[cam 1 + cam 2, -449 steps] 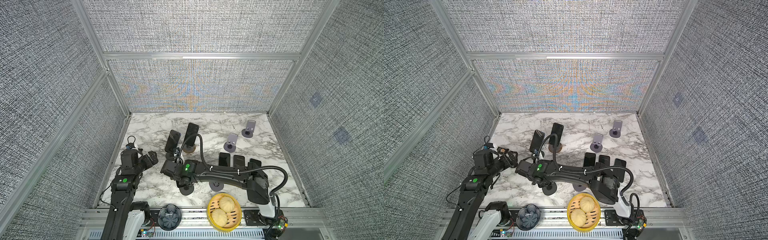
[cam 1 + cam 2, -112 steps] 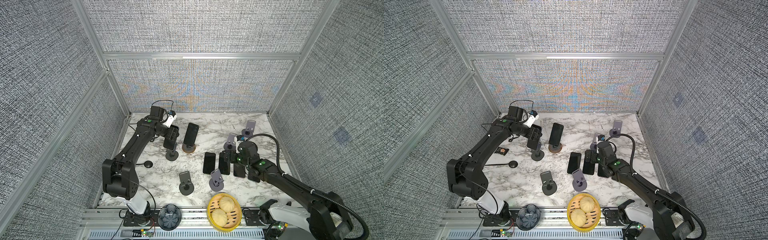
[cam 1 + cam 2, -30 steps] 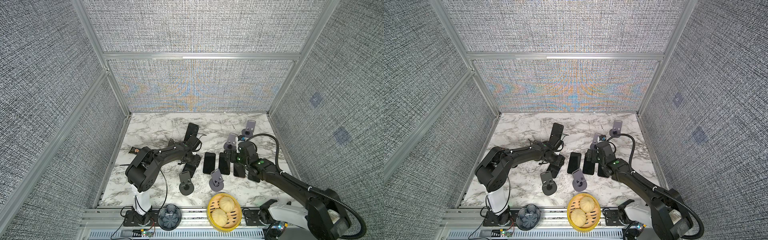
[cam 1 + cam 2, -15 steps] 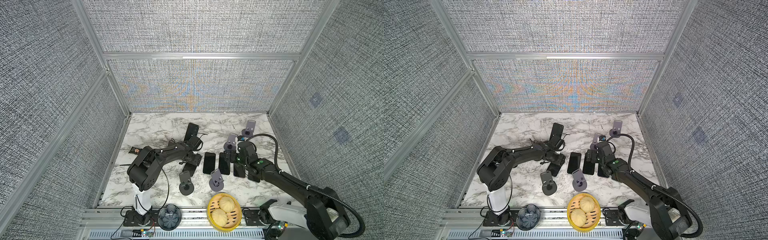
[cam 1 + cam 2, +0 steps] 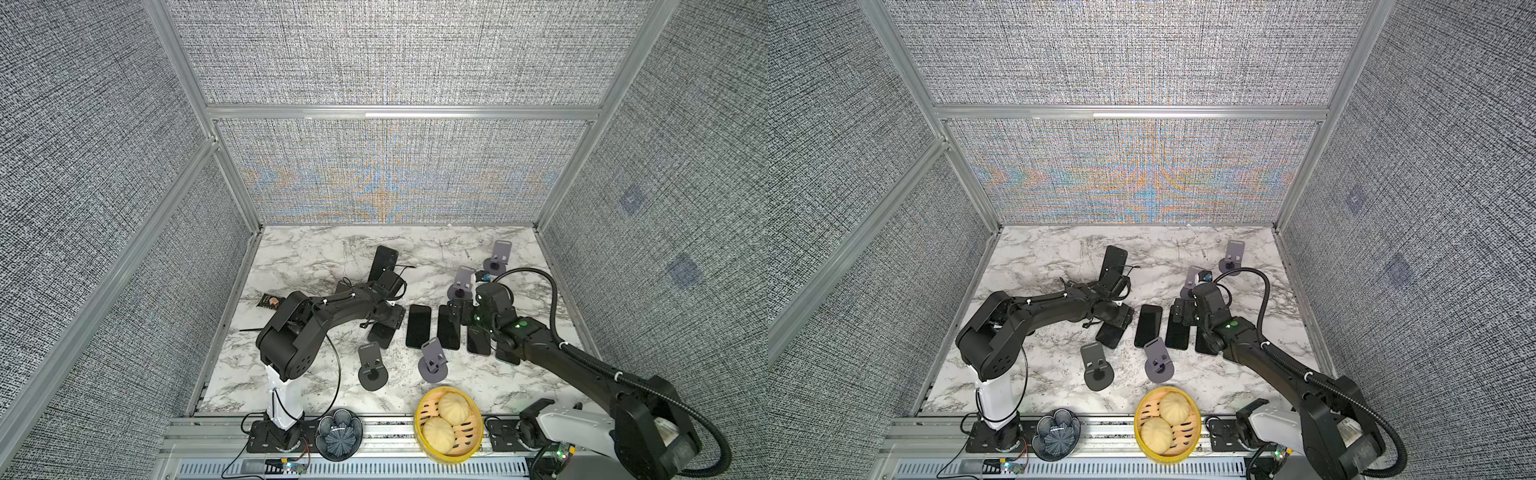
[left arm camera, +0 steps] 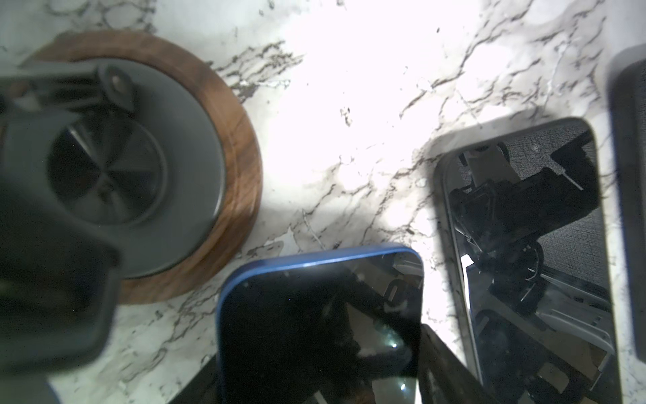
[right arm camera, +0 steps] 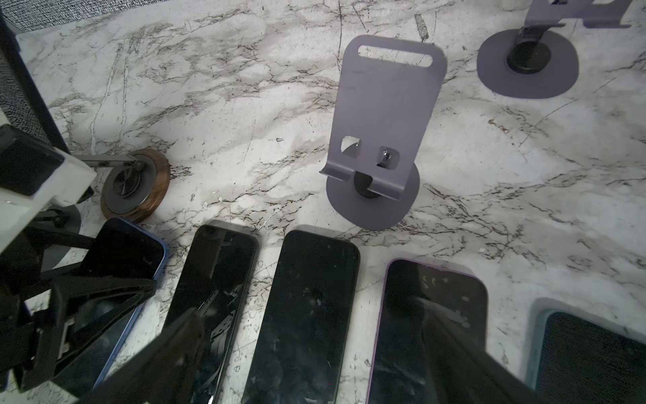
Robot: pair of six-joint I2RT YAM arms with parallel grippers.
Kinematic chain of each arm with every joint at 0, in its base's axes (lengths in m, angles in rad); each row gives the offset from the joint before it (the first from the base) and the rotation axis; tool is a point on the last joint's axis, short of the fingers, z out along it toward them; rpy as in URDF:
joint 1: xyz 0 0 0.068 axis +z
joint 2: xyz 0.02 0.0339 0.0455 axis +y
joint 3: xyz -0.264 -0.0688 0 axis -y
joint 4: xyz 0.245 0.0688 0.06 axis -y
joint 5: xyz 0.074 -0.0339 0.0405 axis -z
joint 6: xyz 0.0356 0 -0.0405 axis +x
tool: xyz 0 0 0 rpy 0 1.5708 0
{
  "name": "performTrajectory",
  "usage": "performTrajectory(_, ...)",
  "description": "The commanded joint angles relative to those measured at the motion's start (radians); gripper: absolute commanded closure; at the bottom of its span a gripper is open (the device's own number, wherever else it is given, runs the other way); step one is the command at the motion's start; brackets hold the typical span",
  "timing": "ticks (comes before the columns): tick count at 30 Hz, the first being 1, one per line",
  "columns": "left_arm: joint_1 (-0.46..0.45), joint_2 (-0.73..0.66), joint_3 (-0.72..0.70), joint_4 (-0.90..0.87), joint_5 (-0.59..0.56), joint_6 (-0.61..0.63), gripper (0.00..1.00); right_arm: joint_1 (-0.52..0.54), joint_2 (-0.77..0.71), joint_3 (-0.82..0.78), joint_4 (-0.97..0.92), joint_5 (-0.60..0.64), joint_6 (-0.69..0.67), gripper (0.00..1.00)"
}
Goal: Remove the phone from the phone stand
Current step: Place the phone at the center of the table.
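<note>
The right gripper [image 7: 311, 311] hangs wide open and empty above a row of dark phones [image 7: 216, 273] lying flat, to the right of the round wood-rimmed phone stand [image 7: 134, 190]. Closer to that stand, the left gripper [image 5: 385, 327] is clamped on the blue-edged black phone [image 6: 314, 314] — clear of any stand, low against the white marble table [image 6: 349, 105], just in front of the wooden base.
</note>
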Motion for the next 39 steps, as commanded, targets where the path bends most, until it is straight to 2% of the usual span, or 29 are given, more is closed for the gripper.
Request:
performTrajectory(1,0.0,0.011,-0.018,-0.112,0.051,-0.012,0.33,0.0,-0.003,-0.002,0.007,0.008,0.004,0.01)
performTrajectory(14,0.0,-0.006,-0.029,-0.121,0.037,-0.008,0.27,0.001,0.0,0.003,0.008,0.009,0.003,0.01)
performTrajectory(39,0.0,-0.013,-0.022,-0.16,0.001,-0.004,0.23,0.0,0.01,0.003,0.01,0.005,0.0,0.01)
